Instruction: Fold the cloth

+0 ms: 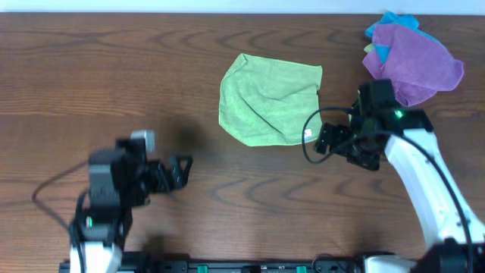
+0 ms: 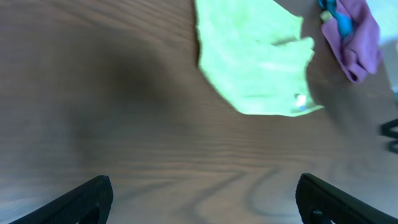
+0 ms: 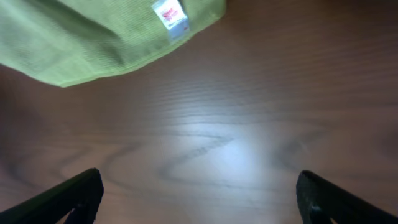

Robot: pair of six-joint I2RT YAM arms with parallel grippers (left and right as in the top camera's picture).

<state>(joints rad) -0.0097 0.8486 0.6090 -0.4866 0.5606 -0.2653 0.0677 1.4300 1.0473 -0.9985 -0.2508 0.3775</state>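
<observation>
A green cloth [image 1: 269, 98] lies on the wooden table [image 1: 114, 76], folded over into a rough square with a small white tag at its near right corner. It also shows in the left wrist view [image 2: 255, 62] and in the right wrist view [image 3: 93, 37]. My left gripper [image 1: 180, 171] is open and empty, well above bare wood well to the left of the cloth. My right gripper [image 1: 327, 140] is open and empty, just off the cloth's near right corner, not touching it.
A pile of other cloths, purple [image 1: 417, 61] on top with blue [image 1: 394, 21] beneath, lies at the back right corner, close behind my right arm. It also shows in the left wrist view [image 2: 357, 37].
</observation>
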